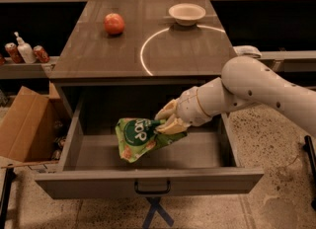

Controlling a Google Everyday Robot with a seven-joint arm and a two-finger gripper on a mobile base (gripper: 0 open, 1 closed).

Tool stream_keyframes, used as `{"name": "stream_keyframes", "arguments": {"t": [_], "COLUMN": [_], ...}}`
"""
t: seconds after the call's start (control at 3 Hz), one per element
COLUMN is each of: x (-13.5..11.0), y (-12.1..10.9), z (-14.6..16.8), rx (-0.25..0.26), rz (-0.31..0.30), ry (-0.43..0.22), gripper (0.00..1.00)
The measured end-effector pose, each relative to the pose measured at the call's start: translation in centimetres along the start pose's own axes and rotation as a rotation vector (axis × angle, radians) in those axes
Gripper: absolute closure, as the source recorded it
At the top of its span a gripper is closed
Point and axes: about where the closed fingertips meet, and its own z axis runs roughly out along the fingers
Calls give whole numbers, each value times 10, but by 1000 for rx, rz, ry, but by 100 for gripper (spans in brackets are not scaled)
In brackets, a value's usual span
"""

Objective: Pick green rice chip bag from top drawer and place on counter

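The green rice chip bag [138, 138] hangs above the floor of the open top drawer [148, 183], held by its right end. My gripper [168, 120] is shut on the bag, with the white arm reaching in from the right. The bag is lifted off the drawer bottom and sits below the level of the counter [98, 50], which carries a bright curved ring line.
A red apple [114, 23] and a white bowl [186, 13] stand on the counter at the back. A brown cardboard box [24, 124] sits on the floor left of the drawer. Cans and a bottle [23, 50] stand on a shelf at far left.
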Motion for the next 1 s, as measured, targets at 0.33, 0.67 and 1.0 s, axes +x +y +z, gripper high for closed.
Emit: {"name": "stream_keyframes", "arguments": {"t": [0.33,0.67,1.0], "x": [-22,-62,-104], "y": [-6,-15,-28], "z": [-17,-55,-95], "rx": [23,68,123], "rz": [-55,-143,-226], "ry": [-28,-66,-81], "gripper": [100,100,100]}}
